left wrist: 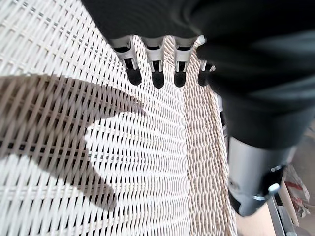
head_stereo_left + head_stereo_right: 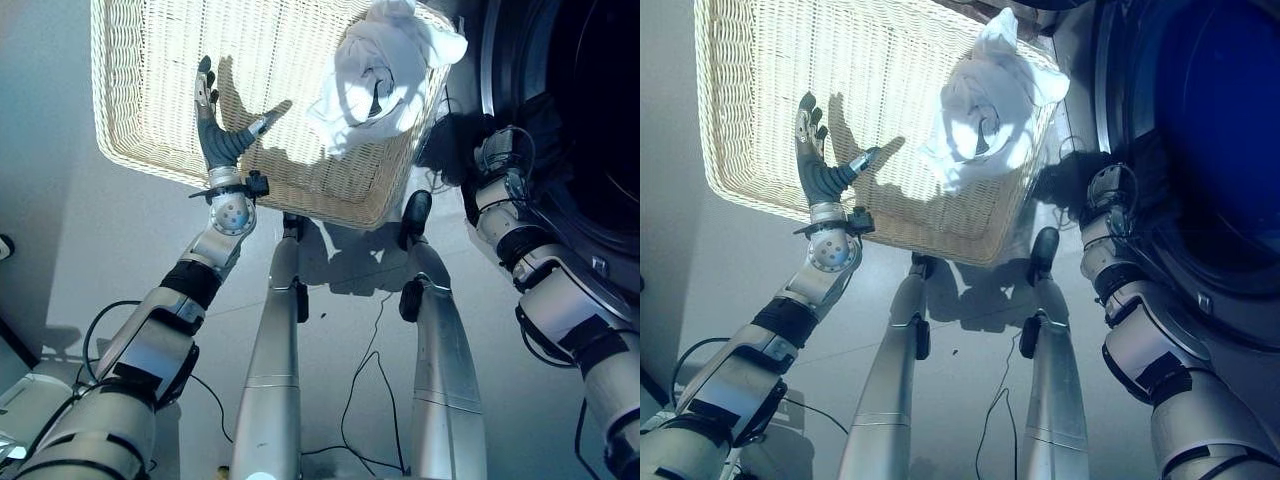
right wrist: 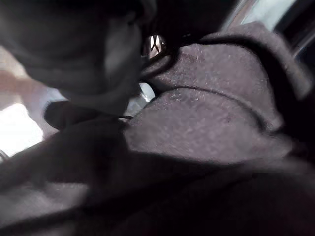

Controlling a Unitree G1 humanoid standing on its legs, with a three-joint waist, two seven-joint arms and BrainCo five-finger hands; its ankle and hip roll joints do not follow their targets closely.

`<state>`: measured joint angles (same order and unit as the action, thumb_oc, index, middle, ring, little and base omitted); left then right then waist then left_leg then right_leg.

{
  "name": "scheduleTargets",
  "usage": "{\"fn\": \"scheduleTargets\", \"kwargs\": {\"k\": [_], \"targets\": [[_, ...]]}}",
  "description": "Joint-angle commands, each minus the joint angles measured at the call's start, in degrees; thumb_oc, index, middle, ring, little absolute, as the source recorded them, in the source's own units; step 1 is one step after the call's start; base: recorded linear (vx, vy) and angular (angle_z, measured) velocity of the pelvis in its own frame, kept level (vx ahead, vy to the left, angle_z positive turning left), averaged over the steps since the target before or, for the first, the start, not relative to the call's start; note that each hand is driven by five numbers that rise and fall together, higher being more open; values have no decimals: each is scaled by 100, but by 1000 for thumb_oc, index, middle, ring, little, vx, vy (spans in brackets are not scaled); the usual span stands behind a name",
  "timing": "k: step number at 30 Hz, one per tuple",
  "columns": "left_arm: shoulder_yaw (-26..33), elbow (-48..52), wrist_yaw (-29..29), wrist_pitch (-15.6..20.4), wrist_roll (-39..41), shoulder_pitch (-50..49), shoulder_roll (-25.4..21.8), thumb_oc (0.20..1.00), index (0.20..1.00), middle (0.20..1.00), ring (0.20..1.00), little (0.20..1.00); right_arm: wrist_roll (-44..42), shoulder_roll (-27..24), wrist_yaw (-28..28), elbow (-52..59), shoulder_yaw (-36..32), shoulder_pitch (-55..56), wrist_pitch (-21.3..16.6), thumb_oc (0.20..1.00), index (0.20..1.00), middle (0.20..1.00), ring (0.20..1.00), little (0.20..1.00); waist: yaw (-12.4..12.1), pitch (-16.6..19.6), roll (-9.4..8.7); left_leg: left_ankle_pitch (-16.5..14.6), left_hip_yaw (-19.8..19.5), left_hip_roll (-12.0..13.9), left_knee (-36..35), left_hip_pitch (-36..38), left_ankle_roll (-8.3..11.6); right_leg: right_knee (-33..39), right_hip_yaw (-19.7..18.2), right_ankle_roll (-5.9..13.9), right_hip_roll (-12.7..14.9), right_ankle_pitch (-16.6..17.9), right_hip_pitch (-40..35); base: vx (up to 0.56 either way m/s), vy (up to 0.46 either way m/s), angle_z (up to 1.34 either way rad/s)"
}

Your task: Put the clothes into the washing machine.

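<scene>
where dark cloth [image 3: 211, 128] buries the right hand, its fingers can't be told; left hand [image 2: 222, 135] spread.

This looks like a laundry corner of a home or a mock-up of one. A front-loading washing machine [image 2: 1200, 150] with a round dark drum opening stands to the right, just beside a pale wicker laundry basket [image 2: 150, 100] holding white clothing [image 2: 385, 70], on a smooth grey floor [image 2: 60, 250].
</scene>
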<state>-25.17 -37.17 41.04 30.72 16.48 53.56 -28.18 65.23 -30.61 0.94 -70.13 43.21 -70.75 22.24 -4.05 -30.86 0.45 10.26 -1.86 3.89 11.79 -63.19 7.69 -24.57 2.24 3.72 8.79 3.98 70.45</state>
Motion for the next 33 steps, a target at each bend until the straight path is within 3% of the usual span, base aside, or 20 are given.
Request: {"fn": "scheduleTargets", "kwargs": {"k": [1, 3, 4, 5, 7, 10, 15, 20, 27, 33], "targets": [[545, 309, 45, 159, -238, -37, 172, 1000, 1000, 1000, 1000, 1000, -3584, -466, 84, -33, 75, 47, -532, 200, 200, 200, 200, 200, 161, 107, 507, -262, -72, -291, 492, -296, -343, 405, 308, 172, -370, 272, -314, 10, -32, 0], [536, 236, -185, 26, -54, 176, 12, 1000, 1000, 1000, 1000, 1000, -6830, -474, -30, 308, -205, -211, -1040, 200, 200, 200, 200, 200, 124, 107, 459, -288, -122, -324, 558, -311, -305, 355, 339, 171, -352, 250, -301, 1, -72, 0], [565, 171, -295, 12, 44, 226, -75, 1000, 1000, 1000, 1000, 1000, -7923, -489, 0, 446, -469, -228, -1362, 200, 200, 200, 200, 200, 124, 107, 428, -309, -154, -332, 589, -298, -295, 323, 361, 175, -346, 237, -314, -8, -62, 1], [577, 148, -347, 13, 94, 235, -116, 1000, 1000, 1000, 1000, 1000, -8400, -501, -93, 503, -568, -226, -1460, 200, 200, 200, 200, 200, 124, 107, 408, -322, -167, -335, 605, -285, -289, 316, 369, 177, -347, 233, -328, 0, 0, 0], [685, 124, -468, 49, 145, 161, -225, 1000, 1000, 1000, 1000, 1000, -10128, -556, -167, 828, -1210, 19, -2141, 200, 200, 200, 200, 200, 162, 107, 331, -343, -182, -317, 620, -268, -268, 257, 379, 192, -361, 215, -327, -2, -8, 2], [817, 249, -398, 66, 76, -60, -270, 1000, 1000, 1000, 1000, 1000, -11599, -593, 20, 1800, -2172, 681, -2686, 200, 200, 200, 200, 200, 295, 107, 218, -403, -137, -281, 619, -232, -242, 241, 336, 235, -378, 210, -322, 0, 0, 0], [824, 305, -169, 51, -27, -122, -246, 1000, 1000, 1000, 1000, 1000, -12888, -553, 69, 2419, -2949, 1177, -3203, 200, 200, 200, 200, 200, 450, 107, 138, -477, -98, -237, 565, -195, -214, 272, 272, 295, -368, 243, -290, 0, 0, 0], [736, 288, -32, -12, 27, -9, -297, 1000, 1000, 1000, 1000, 1000, -13508, -545, 138, 2636, -3240, 1281, -3463, 200, 200, 200, 200, 200, 526, 107, 117, -512, -79, -226, 491, -170, -186, 372, 227, 334, -361, 284, -284, -4, 9, -7], [644, 173, -10, 21, 207, 123, -428, 1000, 1000, 1000, 1000, 1000, -13582, -676, 425, 2411, -3389, 1225, -3533, 200, 200, 200, 200, 200, 551, 107, 134, -509, -52, -203, 401, -137, -161, 470, 211, 351, -351, 303, -314, -5, 0, -3], [590, 31, -116, 192, 404, 81, -577, 1000, 1000, 1000, 1000, 1000, -13834, -969, 783, 2021, -3584, 1080, -4042, 200, 200, 200, 200, 200, 554, 107, 127, -532, -60, -170, 401, -100, -152, 497, 227, 360, -348, 317, -361, 0, 0, 0]]}}
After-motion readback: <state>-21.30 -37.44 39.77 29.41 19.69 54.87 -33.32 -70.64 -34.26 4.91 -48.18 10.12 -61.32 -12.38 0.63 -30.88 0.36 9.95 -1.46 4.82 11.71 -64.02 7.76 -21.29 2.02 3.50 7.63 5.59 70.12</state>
